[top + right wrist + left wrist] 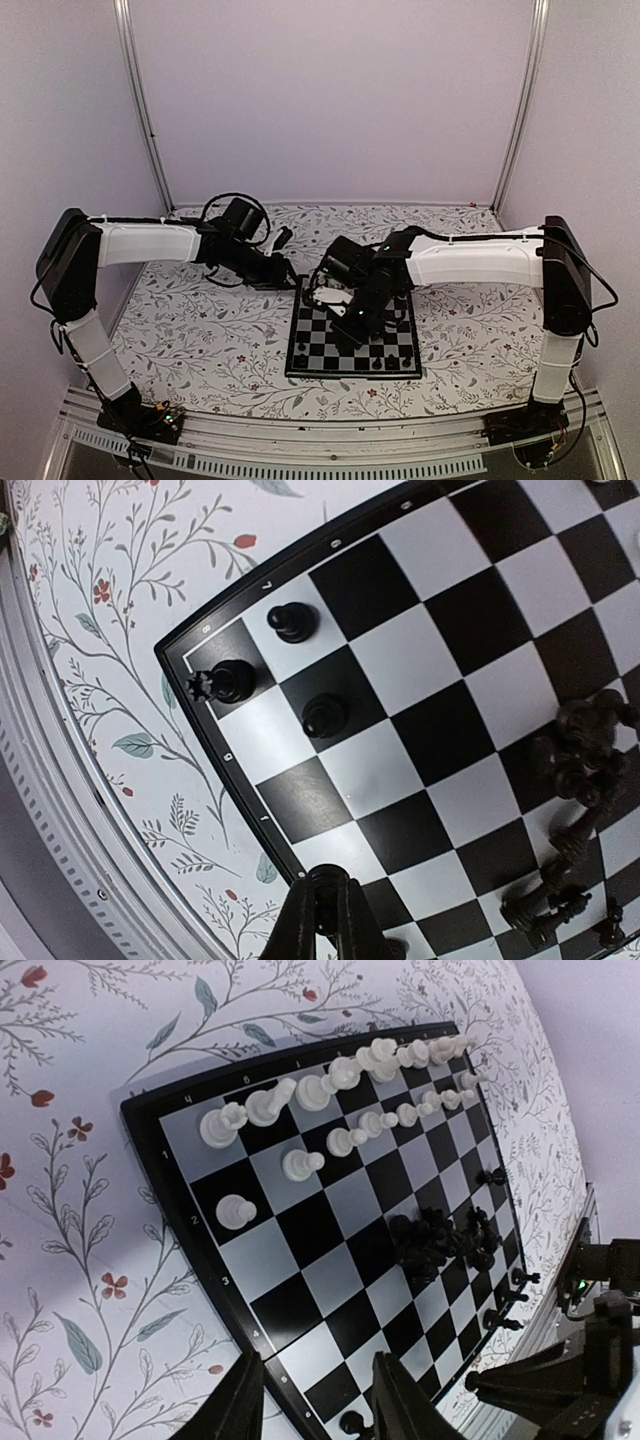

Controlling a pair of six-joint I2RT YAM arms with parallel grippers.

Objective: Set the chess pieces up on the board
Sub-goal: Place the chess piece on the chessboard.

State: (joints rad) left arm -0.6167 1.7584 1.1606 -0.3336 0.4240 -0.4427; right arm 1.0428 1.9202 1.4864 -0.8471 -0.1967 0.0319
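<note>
The board [322, 352] lies on the floral cover. In the left wrist view the board [300, 1230] carries two rows of white pieces [345, 1075] along one side. A heap of black pieces [440, 1240] lies in the middle, and single black pieces [518, 1276] stand at the other side. My left gripper [315, 1410] is open and empty above the board's edge, at its far left corner [284, 268]. My right gripper [325, 925] is shut on a black piece [326, 893] above the board's rim [225, 765], near three standing black pieces [325, 715].
The floral table cover [200, 340] surrounds the board. A metal rail [300, 440] runs along the near edge, and it shows in the right wrist view [60, 810]. Walls close off the back and both sides.
</note>
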